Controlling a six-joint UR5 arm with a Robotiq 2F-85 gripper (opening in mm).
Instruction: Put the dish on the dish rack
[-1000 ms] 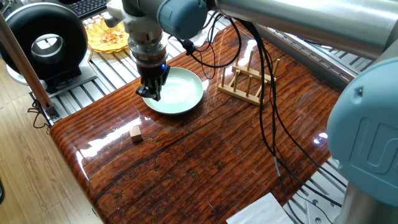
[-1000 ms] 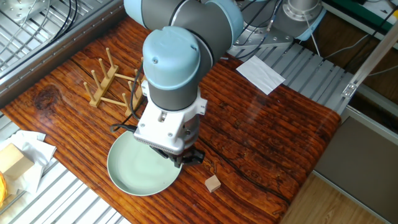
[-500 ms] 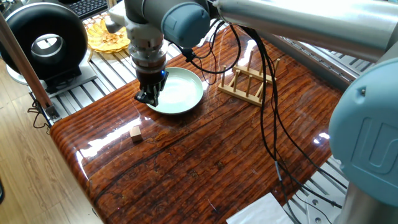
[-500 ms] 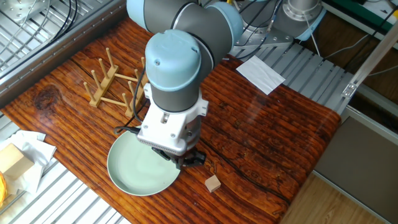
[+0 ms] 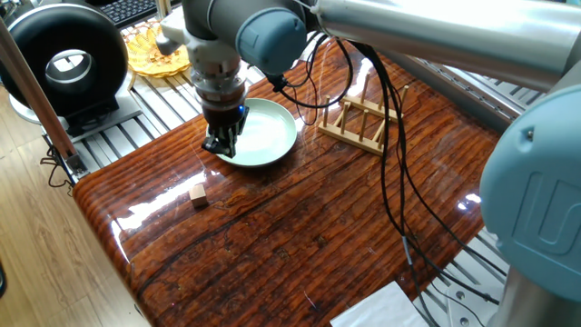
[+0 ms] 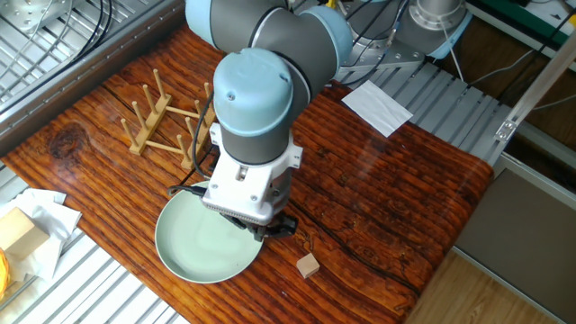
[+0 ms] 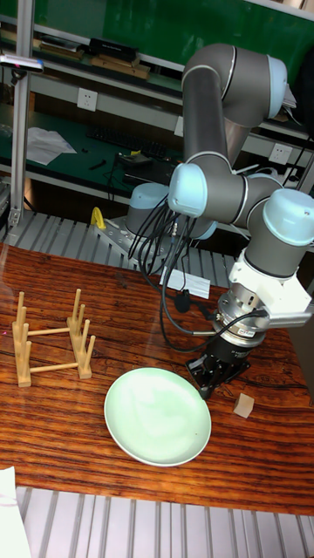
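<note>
While down at the plate's edge:
Gripper (image 5: 221, 143): fingers straddling the rim of the dish (image 5: 261, 133), nearly closed; firm grip impossible to confirm.
Dish: flat on the table (image 5: 300, 227), beside the dish rack (image 5: 358, 120), apart from it.
Wooden cube (image 5: 198, 193): near the gripper.
Paper sheet (image 6: 377, 105): far table edge.

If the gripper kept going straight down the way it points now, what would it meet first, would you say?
Most likely the near rim of the dish: the gripper points down right at that edge, though whether it already touches is unclear.
</note>
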